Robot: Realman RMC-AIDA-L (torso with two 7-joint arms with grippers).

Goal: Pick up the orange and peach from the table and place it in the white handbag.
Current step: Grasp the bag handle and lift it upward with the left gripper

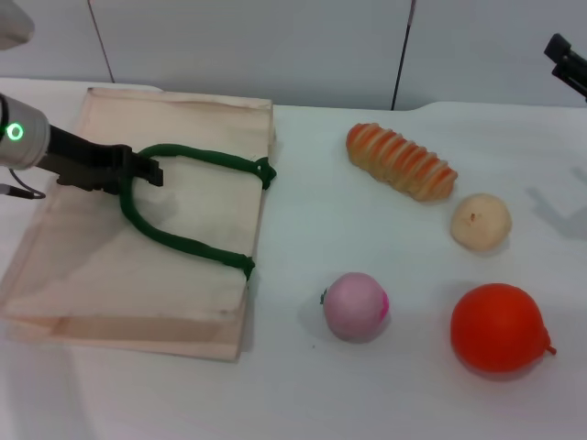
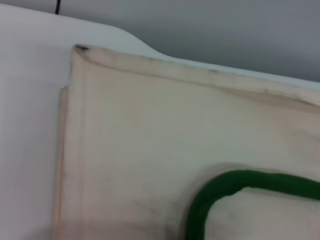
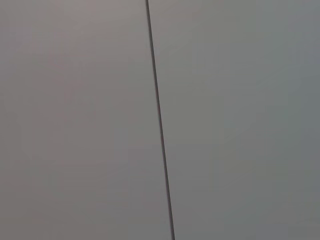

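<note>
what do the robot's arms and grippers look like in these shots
In the head view, the left arm ends in a light grey rounded wrist with a glowing green ring light, then a black angular left gripper with blocky fingers. A thin dark cable loops below the wrist. Only a black, angular piece of the right gripper shows at the frame's edge. Neither wrist view shows any arm parts.

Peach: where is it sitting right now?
In the head view the peach lies on the table's right half, between the white handbag and the orange.
</note>
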